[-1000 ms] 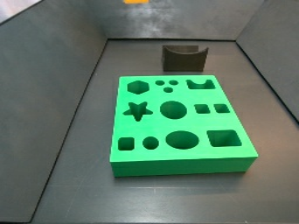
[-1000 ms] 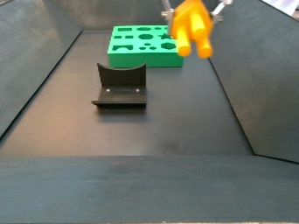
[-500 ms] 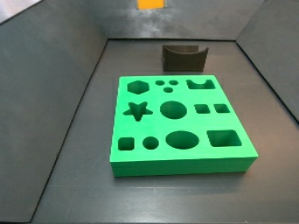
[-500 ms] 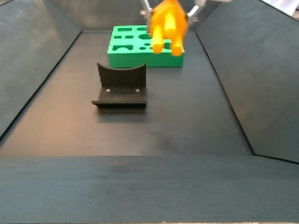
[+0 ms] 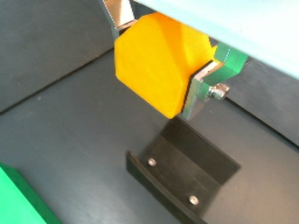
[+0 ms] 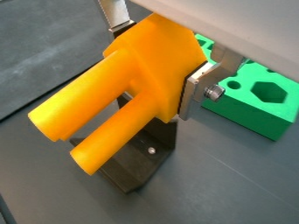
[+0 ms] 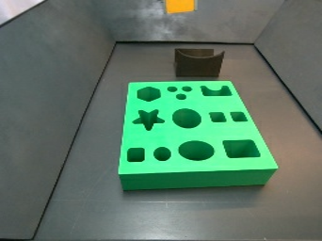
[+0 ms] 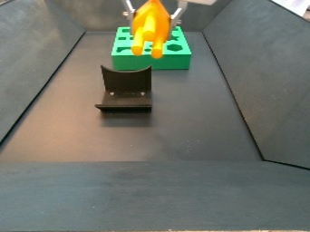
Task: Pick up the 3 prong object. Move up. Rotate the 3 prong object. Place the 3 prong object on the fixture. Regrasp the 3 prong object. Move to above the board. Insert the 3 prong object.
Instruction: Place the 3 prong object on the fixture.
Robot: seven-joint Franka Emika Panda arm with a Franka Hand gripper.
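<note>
Both claw (image 6: 152, 48) fingers in view, gripping 3 prong object (image 6: 117, 92).

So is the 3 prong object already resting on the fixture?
No: in a side view the 3 prong object hangs in the gripper in the air, above and apart from the fixture.

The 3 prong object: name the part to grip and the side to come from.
Grip the 3 prong object by its flat-sided block end, from above, with the prongs pointing out sideways, as the gripper holds it now above the fixture. Flat faces suit the jaws; round prongs would slip.
</note>
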